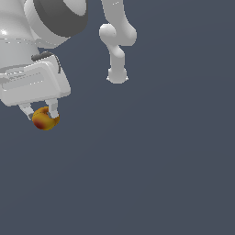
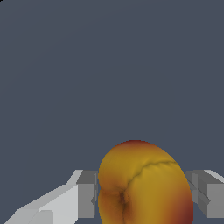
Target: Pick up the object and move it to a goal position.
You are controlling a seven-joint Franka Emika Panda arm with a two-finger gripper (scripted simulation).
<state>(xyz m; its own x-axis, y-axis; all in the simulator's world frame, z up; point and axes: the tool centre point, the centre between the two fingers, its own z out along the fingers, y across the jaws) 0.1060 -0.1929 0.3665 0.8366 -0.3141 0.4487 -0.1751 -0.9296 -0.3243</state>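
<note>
Yellow-orange, red-patched round ball [image 1: 44,120], left of frame: my white end effector [image 1: 41,111] clamps its widest middle; probably light, smooth, slip-prone.

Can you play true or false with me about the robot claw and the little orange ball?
1. The ball sits between the two fingers of the claw. True.
2. The ball is all blue. False: it is yellow-orange with red patches.
3. The claw is white. True.
4. In the wrist view, the ball is far away from the fingers. False: a finger sits close on each side of it.
5. There are three balls in the pictures. False: only one ball shows.
</note>
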